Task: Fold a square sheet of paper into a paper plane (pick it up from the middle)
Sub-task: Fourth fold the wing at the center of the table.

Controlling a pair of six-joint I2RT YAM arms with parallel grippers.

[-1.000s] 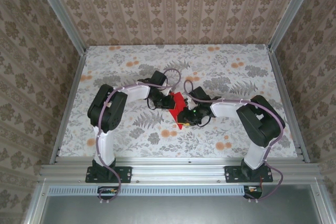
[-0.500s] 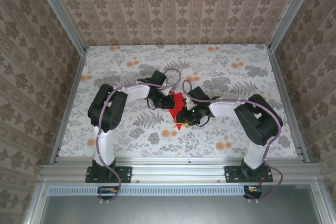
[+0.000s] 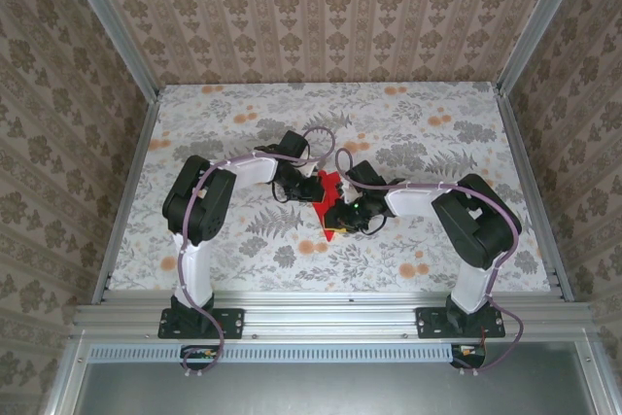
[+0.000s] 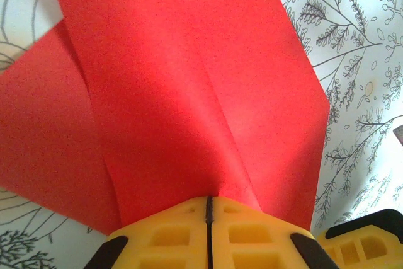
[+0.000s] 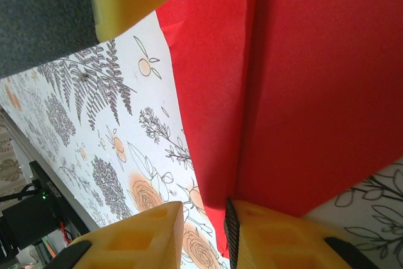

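Paper plane (image 4: 189, 92) clamped by left gripper (image 4: 208, 209); right gripper (image 5: 204, 218) at its edge, grip unclear.

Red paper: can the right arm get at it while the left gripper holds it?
Likely yes. The right gripper sits at an edge of the red paper, jaws slightly apart around it; the left gripper, shut on another part, leaves that side free.

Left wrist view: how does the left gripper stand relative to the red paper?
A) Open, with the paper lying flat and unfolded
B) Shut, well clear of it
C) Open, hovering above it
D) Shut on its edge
D: the left gripper has its yellow fingers pressed together with only a thin seam between them, and the creased paper runs straight out from that seam.
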